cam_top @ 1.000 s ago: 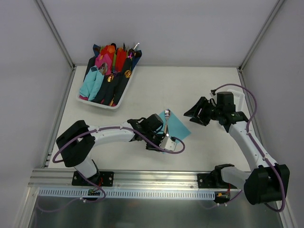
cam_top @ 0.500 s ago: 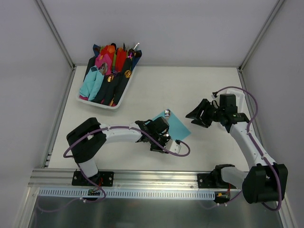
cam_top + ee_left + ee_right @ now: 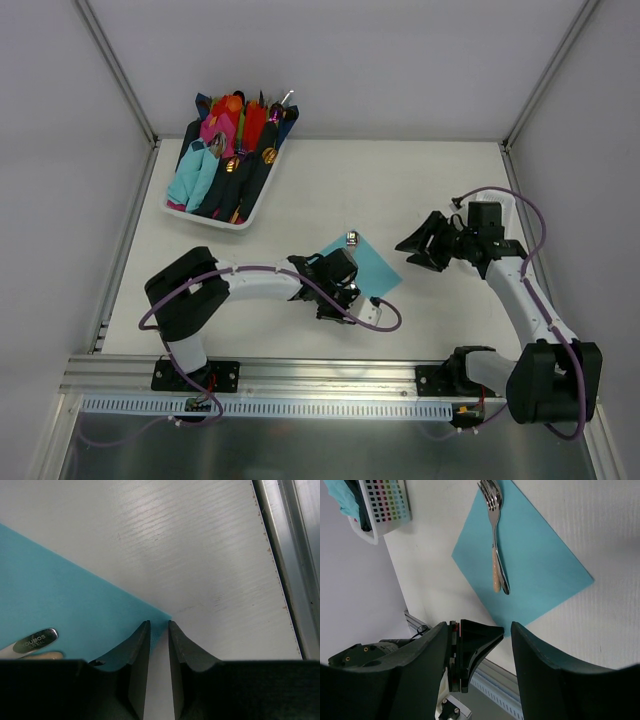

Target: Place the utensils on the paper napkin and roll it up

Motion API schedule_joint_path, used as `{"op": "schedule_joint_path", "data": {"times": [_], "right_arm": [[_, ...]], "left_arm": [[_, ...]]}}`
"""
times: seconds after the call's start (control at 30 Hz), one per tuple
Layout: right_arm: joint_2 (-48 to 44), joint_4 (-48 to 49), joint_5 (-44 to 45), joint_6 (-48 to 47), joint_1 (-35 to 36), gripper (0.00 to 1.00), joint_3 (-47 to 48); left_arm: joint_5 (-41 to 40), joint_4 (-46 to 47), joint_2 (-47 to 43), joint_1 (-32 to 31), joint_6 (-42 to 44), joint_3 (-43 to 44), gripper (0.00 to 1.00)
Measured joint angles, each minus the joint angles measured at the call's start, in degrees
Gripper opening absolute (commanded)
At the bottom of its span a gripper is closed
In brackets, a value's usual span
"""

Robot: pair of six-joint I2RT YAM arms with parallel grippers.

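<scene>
Left tool (image 3: 158,626): over the last second it has been lowered slightly at the paper napkin's near corner. Its jaws have been narrowed and now stand a slim gap apart. The teal corner is seen right at the tips, with bare bench (image 3: 330,190) showing between the jaws. No clamp on the paper can be confirmed.

Right tool (image 3: 425,245): it has been drawn back slightly toward the right. Its jaws are held well apart as before, with nothing between them, above the bench beside the napkin's far-right edge.

The utensils (image 3: 496,540) are recorded lying diagonally on the napkin, heads toward the far corner. A fork is plain, but whether a second piece lies under it cannot be told. In the top view only the heads are left uncovered by the left arm.

Judgement: placement is taken as done, and the rolling step is being started from the near corner. The thin paper may slip the pinch or be dragged, and the utensils shifted with it.
</scene>
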Motion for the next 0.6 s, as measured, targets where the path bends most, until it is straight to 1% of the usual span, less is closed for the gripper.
{"op": "schedule_joint_path", "data": {"times": [0.03, 0.13, 0.2, 0.4, 0.6], "right_arm": [[0.02, 0.00, -0.22, -0.09, -0.28, 0.57, -0.17], [0.02, 0.00, -0.68, -0.28, -0.98, 0.57, -0.31], [0.02, 0.02, -0.90, -0.39, -1.29, 0.57, -0.35], [0.02, -0.02, -1.51, -0.61, -2.03, 0.57, -0.98], [0.00, -0.07, -2.23, -1.05, -2.49, 0.57, -1.03]], "left_arm": [[-0.07, 0.09, 0.07, -0.15, 0.00, 0.02, 0.18], [-0.35, 0.42, 0.22, -0.81, -0.09, 0.07, 0.05], [-0.98, 0.66, 0.42, -1.38, -0.42, 0.35, 0.00], [-3.52, 1.62, 0.52, -3.28, -1.77, 0.48, 0.00], [-5.01, 2.25, 0.46, -5.01, -4.92, 0.48, 0.00]]}}
